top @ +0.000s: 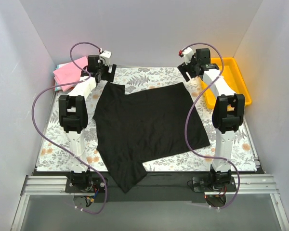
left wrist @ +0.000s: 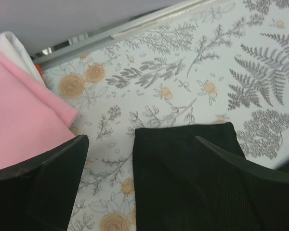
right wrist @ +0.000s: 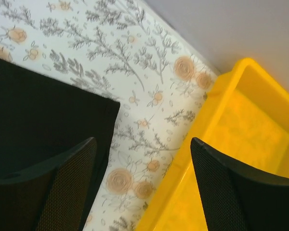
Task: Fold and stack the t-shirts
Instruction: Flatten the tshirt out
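Observation:
A black t-shirt (top: 147,127) lies spread flat on the floral table cover, one sleeve hanging over the near edge. A folded pink t-shirt (top: 69,72) lies at the far left corner on other cloth with pale edges. My left gripper (top: 104,72) is open and empty above the shirt's far left corner; that corner (left wrist: 183,159) lies between its fingers, with the pink shirt (left wrist: 19,115) to the left. My right gripper (top: 191,70) is open and empty by the shirt's far right corner (right wrist: 43,120), above bare cover next to the tray.
A yellow plastic tray (top: 241,86) stands at the far right; its rim (right wrist: 216,110) is under my right gripper's right finger. White walls close the back and both sides. Purple cables loop from both arms over the table.

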### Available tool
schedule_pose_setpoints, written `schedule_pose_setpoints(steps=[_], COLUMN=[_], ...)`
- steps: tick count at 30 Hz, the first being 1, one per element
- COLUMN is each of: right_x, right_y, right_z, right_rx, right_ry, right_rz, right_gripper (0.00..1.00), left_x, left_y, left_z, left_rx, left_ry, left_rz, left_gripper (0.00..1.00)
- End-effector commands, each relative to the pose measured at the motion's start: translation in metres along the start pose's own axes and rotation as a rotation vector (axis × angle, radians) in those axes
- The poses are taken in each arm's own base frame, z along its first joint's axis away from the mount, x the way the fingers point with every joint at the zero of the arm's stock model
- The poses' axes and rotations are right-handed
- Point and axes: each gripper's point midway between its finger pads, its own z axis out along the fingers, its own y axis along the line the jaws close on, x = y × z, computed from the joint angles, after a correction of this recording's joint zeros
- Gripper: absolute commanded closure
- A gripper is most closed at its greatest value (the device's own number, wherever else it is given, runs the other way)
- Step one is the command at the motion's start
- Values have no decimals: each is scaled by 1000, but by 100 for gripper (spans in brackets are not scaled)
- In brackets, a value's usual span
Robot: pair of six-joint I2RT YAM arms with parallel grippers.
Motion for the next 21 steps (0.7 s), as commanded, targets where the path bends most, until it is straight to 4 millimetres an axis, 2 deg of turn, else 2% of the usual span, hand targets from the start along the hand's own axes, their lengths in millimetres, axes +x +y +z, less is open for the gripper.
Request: schedule_pose_setpoints(steps=[1,2,3,4,5,6,7,8,9,10,11,12,15,16,18,21], right_x=[-37,-23,-31,-25,-12,1,4,13,39,43,54,73,105,118,134,157], right_y=[-14,2,5,12,24,36,41,47,65,71,78,91,112,120,130,141], right_z=[-55,-56,-76,-83,-86,-94,-107,-113,-118,-129,-134,-143,-155,-158,-164,-165], right_rx=[37,-17,-27,-51,-89,-130,-149,-165,-219,-237,-258,-297,-378,-410,-453,-496], right_ry=[-51,-26,-49,-36,-9,37,47,72,141,148,173,221,327,361,411,469], right_rz=[43,50,30,29,30,30,6,3,4,-21,-24,-30,-50,-52,-58,-70], right_gripper=[15,15,15,15,14,14,14,15,15,15,15,15,18,21,23,27], left_x=[-56,-50,-61,-40,-32,-25,6,18,43,49,79,89,132,144,176,206], left_y=[0,-6,-13,-26,-41,-51,-62,-73,-83,-87,-97,-106,-120,-122,-122,-120], left_z=[-48,-57,-77,-86,-98,-123,-132,-146,-163,-181,-194,-214,-243,-249,-261,-266], left_rx=[53,95,133,185,265,303,347,396,437,466,501,542,597,601,603,589], left_ry=[-41,-16,-29,26,46,90,168,204,291,301,378,414,548,587,694,762], left_rz=[-72,-91,-78,-72,-65,-70,-55,-59,-75,-38,-52,-60,-71,-71,-51,-13], left_gripper=[11,10,10,10,9,9,9,9,9,9,10,13,20,25,27,28])
